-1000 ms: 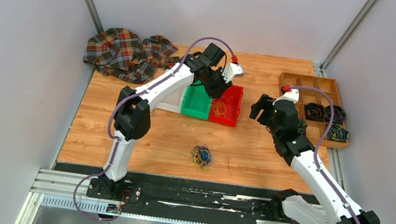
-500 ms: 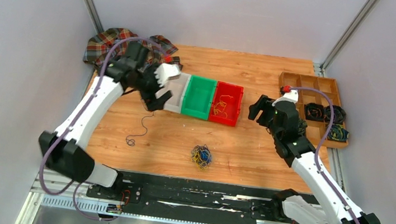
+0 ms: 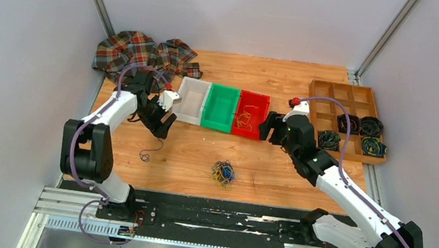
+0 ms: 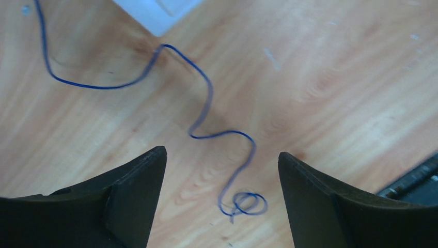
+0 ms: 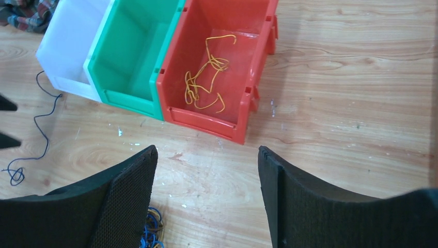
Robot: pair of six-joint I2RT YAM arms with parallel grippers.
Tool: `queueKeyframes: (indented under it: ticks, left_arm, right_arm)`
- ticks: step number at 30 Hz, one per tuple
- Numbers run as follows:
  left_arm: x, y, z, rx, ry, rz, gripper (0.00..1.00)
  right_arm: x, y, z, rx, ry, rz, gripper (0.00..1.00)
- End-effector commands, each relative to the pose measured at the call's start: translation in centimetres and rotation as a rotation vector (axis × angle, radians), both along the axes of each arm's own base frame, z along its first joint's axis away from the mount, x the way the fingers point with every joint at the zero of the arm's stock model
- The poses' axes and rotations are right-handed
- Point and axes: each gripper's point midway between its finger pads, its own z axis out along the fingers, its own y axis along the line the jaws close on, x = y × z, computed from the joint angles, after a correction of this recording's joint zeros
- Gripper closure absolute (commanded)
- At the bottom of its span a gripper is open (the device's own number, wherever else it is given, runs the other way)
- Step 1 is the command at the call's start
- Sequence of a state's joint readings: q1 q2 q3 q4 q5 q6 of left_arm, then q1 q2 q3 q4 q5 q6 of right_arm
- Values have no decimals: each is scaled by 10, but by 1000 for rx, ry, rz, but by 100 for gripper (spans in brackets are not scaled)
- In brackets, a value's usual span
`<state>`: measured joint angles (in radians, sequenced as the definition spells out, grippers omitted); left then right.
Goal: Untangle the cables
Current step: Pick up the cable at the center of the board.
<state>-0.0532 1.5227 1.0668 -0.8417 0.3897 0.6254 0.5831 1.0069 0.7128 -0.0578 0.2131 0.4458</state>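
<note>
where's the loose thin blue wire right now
Top view: the thin blue wire lies left on the wooden table, just nearer than the white plastic bin, beneath the open left gripper.

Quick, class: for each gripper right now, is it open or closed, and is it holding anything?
Left gripper: open, empty, over the loose blue wire.
Right gripper: open, empty, facing the red bin.

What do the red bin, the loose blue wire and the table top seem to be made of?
Red bin: apparently moulded plastic, smooth and slightly glossy, with soft highlights on its walls.
Blue wire: likely a thin plastic-coated wire, holding its curves and a small loop.
Table top: wood or wood-look laminate, grain lines visible.
</note>
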Motion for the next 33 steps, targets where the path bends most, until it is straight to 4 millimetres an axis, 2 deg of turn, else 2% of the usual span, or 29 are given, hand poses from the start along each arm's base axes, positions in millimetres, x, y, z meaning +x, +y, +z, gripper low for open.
queueKeyframes:
  ticks: [1,7,9,12,14,18,22,25,28,30,33]
  left_arm:
    - [50,21,-16,54,-105,120,20]
    - [59,17,-40,26,-83,110,37]
    - [57,12,-44,1,-59,104,51]
    - [51,8,-36,-16,-18,84,84]
    - [47,12,-15,-2,-34,75,98]
    - [38,29,38,73,-141,96,99]
    - [31,38,104,111,-320,123,99]
    - [23,20,151,5,-428,107,99]
    - [14,-10,189,-146,-476,62,99]
    - [10,-31,208,-187,-508,14,100]
    - [9,-61,225,-206,-535,-70,100]
  right_arm:
    - [-8,7,1,-12,-18,26,30]
    - [-13,15,-3,-1,-9,58,35]
    - [-13,16,-2,-1,-9,60,38]
    - [-13,15,0,-5,-12,62,42]
    - [-13,15,1,-10,-15,64,45]
    - [-11,17,5,-8,-26,70,50]
    - [-10,19,8,-1,-34,74,56]
    - [-8,20,11,-4,-40,77,57]
    - [-7,18,16,-7,-53,71,57]
    - [-6,17,20,-9,-64,66,58]
    - [-7,14,26,-9,-78,59,58]
